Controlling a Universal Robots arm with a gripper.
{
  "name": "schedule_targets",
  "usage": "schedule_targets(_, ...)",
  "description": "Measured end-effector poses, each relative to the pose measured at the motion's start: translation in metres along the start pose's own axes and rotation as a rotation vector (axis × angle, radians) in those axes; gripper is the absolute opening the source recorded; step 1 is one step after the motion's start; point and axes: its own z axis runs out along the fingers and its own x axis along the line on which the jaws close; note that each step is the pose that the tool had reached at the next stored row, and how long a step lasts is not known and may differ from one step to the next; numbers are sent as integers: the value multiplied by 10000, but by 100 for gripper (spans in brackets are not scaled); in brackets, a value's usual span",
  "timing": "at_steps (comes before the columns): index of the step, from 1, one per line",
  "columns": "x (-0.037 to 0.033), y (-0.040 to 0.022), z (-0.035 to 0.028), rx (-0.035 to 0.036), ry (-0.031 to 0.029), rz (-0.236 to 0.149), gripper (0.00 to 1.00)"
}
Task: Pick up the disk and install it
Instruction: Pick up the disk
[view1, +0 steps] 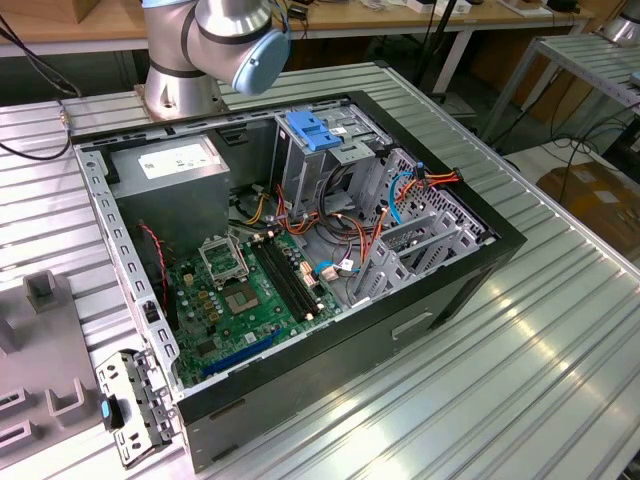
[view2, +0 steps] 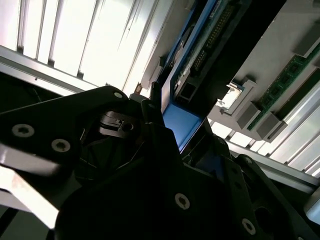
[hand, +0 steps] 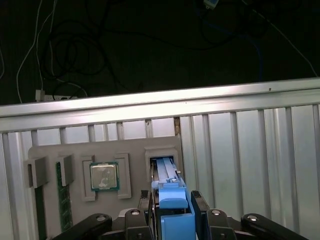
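The hand (hand: 172, 210) clasps the disk (hand: 172, 192) by its sides (smooth blue plastic) — a tilted lift could jam it in the slot of the grey tray (hand: 75, 155), or let it slip.

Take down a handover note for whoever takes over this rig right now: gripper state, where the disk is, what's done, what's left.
Gripper: fingers are closed against both sides of the flat silver-metal disk with blue plastic side rails.
Disk: at its slot in the grey plastic parts tray, which sits beside the open black computer case. Whether it has lifted clear of the slot is unclear.
Done: the disk is grasped.
Left: the disk is not yet installed in the case.
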Motion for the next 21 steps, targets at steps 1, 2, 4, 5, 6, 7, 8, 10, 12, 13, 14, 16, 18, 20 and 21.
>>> schedule_targets(1, 0, 0, 1, -1, 1, 0, 45)
schedule_targets(2, 0, 0, 2, -1, -2, 0, 45)
schedule_targets(4, 0, 0, 6, 2, -4, 0, 45)
schedule_targets(5, 0, 0, 11, 2, -5, 0, 45)
schedule_targets(6, 0, 0, 16, 2, -5, 0, 45)
schedule_targets(7, 0, 0, 21, 2, -5, 0, 45)
schedule_targets(8, 0, 1, 22, 0, -4, 0, 45)
schedule_targets(10, 0, 0, 22, 0, -4, 0, 45)
schedule_targets(12, 0, 0, 23, 1, -5, 0, 45)
schedule_targets(13, 0, 0, 23, 1, -5, 0, 45)
schedule_targets(14, 0, 0, 23, 1, -5, 0, 45)
schedule_targets(16, 0, 0, 23, 1, -5, 0, 37)
schedule_targets(18, 0, 0, 23, 1, -6, 0, 37)
schedule_targets(20, 0, 0, 23, 2, -6, 0, 37)
schedule_targets(21, 0, 0, 23, 1, -6, 0, 37)
